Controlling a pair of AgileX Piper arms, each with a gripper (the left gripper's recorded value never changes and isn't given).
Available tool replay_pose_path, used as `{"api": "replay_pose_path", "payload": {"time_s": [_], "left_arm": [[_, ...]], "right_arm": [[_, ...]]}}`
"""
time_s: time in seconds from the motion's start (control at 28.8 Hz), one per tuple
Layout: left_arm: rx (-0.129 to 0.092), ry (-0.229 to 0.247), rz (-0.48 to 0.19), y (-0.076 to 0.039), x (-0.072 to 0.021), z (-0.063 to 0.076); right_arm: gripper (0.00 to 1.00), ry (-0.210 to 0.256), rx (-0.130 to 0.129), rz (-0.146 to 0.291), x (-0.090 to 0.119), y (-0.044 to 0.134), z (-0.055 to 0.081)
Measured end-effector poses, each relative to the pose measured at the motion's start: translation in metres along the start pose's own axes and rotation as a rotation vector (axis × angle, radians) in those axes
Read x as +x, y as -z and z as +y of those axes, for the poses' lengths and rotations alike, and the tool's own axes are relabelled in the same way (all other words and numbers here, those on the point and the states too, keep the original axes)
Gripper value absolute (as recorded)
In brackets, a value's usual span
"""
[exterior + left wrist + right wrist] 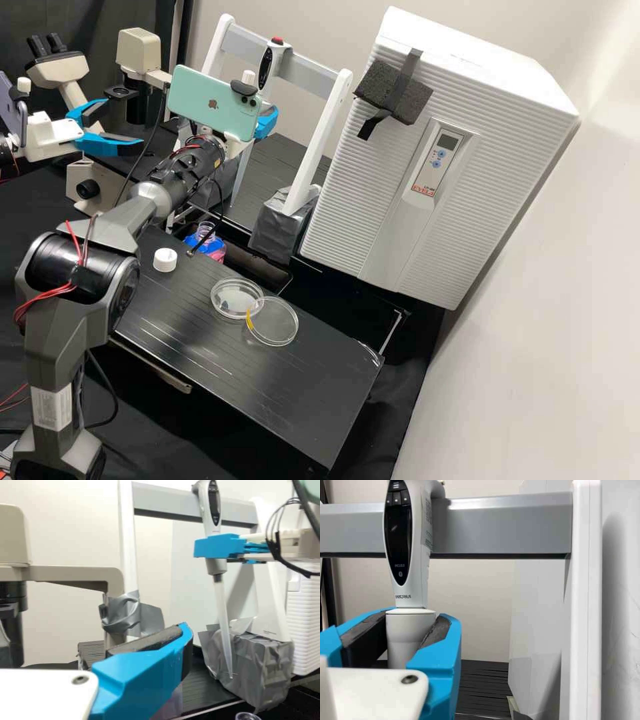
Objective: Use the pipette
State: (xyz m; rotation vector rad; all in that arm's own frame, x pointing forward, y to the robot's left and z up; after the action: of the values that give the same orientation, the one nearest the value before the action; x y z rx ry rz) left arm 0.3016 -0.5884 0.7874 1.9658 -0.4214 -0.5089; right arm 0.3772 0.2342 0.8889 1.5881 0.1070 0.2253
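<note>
The left claw (117,123) stood wide open, holding nothing, at the far left of the bench (300,400). Rightward, a green phone (213,100) hid most of the right claw (411,630), which clasped the upright pipette (407,555) by its pale barrel at the crossbar (510,525).

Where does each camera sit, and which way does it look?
High view: fixed above the bench, facing down on the petri dish and stand; a dark arm shows in front.
Left wrist view: on the left wrist, facing the stand from the side; its own blue finger shows.
Right wrist view: on the right wrist, close before the pipette; the right gripper surrounds it.
Shared: both wrist views see the pipette.
</note>
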Motion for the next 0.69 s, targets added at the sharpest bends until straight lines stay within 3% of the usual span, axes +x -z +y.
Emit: {"api": "replay_pose_path", "payload": {"time_s": [0.21,0.38,0.56,0.69], "left_arm": [[-0.016,-0.001,0.004,0.002,-0.0002,0.000],[-0.020,-0.002,0.007,0.002,-0.0003,0.001],[-0.019,-0.001,0.006,0.002,-0.0003,0.001],[-0.021,-0.002,0.008,0.002,-0.0003,0.001]], "right_arm": [[0.00,0.000,0.000,0.000,0.000,0.000,0.000],[0.00,-0.001,0.016,0.001,0.000,0.000,0.001],[0.00,0.015,0.072,0.013,-0.008,0.009,0.010],[0.00,-0.003,0.073,0.035,-0.014,0.017,0.020]]}}
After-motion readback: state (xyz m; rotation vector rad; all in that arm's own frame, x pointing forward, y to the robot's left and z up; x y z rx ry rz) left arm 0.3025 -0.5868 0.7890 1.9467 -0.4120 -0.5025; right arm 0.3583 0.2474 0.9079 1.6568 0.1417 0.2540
